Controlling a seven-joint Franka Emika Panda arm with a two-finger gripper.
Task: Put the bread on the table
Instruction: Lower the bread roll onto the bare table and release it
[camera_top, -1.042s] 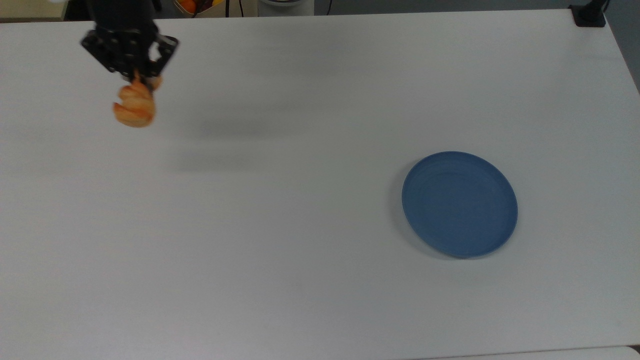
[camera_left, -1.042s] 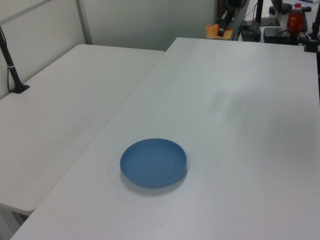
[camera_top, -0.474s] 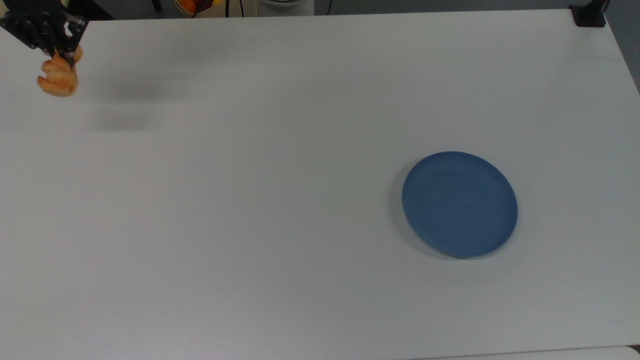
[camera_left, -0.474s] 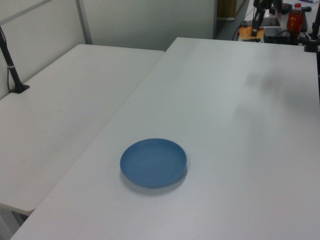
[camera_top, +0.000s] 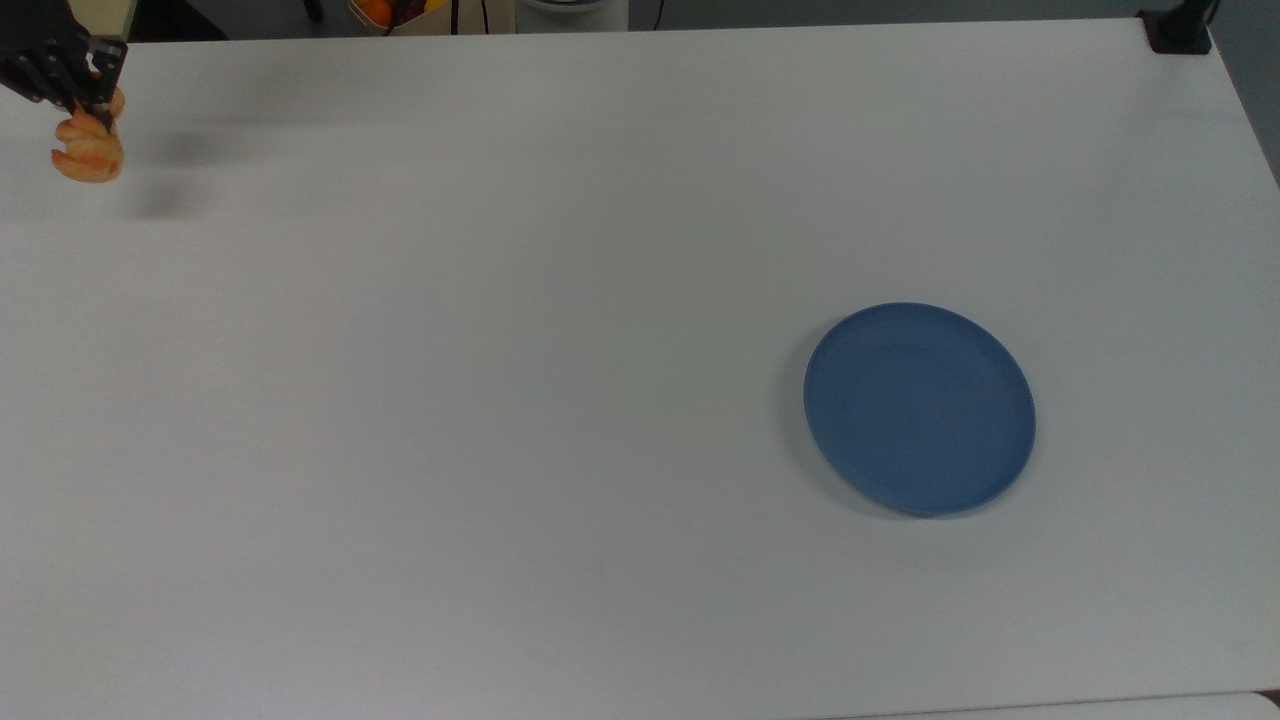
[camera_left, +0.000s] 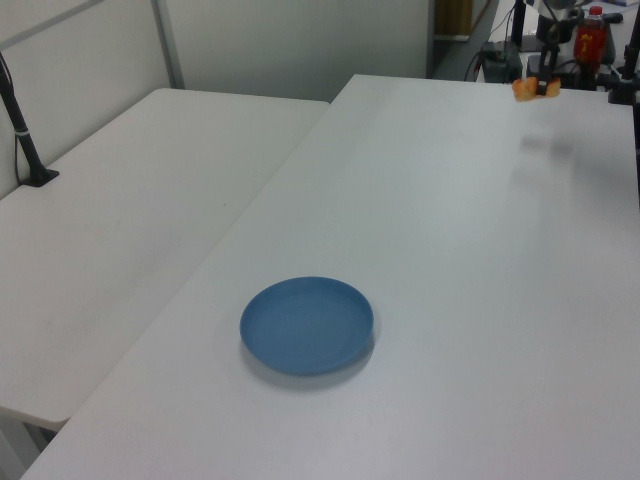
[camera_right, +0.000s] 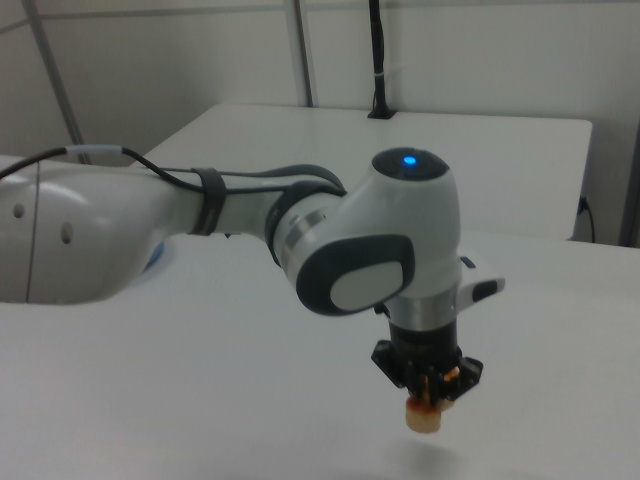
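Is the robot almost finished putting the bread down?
Partly. Done: the bread is off the blue plate, which sits bare. In hand: the gripper holds the bread by its top, hanging above the table near the top view's upper-left corner; a shadow below suggests it isn't resting yet. Left: lower it onto the white surface and let go.

Count on inspection: one small oblong orange-golden bread bun (camera_top: 90, 157), ridged crust. One round blue plate (camera_top: 919, 408). Two large white matte tabletops: the main table (camera_top: 560, 380) bearing the plate, and a second table (camera_left: 130, 230) beside it in the left view. One red-labelled bottle (camera_left: 590, 38). One white robot arm (camera_right: 250, 235) with one black two-finger gripper (camera_right: 428, 385).
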